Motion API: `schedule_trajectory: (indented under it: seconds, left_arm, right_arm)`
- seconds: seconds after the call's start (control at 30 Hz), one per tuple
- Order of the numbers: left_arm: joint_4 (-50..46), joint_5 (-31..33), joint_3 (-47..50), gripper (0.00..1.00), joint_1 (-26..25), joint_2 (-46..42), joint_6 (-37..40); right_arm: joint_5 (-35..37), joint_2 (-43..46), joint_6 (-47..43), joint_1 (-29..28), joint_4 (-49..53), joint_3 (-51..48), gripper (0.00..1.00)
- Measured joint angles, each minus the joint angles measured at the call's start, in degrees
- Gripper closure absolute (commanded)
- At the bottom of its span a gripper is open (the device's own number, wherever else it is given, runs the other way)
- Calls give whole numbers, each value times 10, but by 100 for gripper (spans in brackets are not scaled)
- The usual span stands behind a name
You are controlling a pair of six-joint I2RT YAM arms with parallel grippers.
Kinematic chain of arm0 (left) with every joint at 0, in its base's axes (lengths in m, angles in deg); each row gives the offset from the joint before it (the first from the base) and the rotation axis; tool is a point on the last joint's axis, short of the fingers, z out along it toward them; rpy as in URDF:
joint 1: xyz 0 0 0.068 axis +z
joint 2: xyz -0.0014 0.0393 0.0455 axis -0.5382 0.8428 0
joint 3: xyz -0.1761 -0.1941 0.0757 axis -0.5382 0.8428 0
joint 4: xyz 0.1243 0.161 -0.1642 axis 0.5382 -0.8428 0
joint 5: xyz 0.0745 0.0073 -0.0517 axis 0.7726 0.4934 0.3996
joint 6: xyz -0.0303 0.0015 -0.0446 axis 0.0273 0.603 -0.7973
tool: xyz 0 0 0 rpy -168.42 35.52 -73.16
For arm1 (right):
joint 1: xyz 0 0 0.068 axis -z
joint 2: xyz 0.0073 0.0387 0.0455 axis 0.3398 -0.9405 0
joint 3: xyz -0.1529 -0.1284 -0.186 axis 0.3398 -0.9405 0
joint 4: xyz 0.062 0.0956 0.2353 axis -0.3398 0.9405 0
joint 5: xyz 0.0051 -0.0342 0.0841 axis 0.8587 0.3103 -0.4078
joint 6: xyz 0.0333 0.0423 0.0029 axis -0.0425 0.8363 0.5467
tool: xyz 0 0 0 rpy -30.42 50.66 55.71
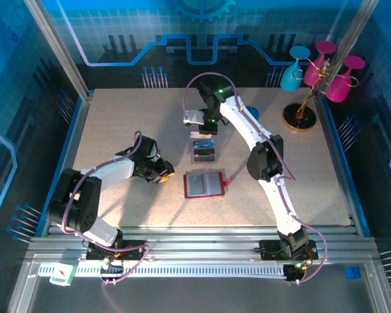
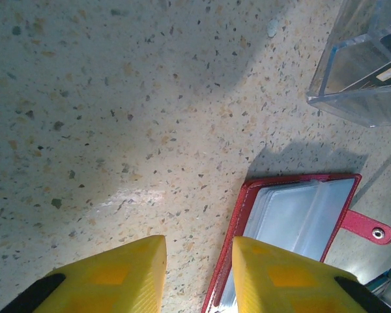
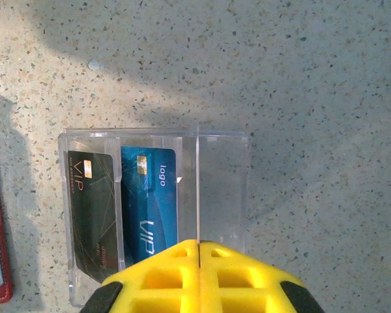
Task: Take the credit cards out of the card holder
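Tray [image 3: 221, 189] just beyond open card holder [image 1: 202, 184]

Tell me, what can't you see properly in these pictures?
- Left wrist view: the red folding card holder's near corner hides behind the yellow left gripper.
- Right wrist view: the shut yellow right gripper covers the bottom ends of the black card and blue card in the clear plastic tray.
- Top view: card writing too small.

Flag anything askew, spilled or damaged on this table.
Nothing stands out. The card holder lies open and flat, and two credit cards sit neatly side by side in the clear tray.
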Motion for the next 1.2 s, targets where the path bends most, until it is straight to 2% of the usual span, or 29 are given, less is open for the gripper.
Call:
schedule_trajectory:
  seconds: [0.7, 1.2]
  left_arm:
    - [0, 0, 14, 67, 0, -10, 0]
    - [0, 0, 14, 67, 0, -10, 0]
  right_arm:
    - [1, 22, 28, 2, 5, -65, 100]
    - [33, 24, 50, 6, 10, -54, 100]
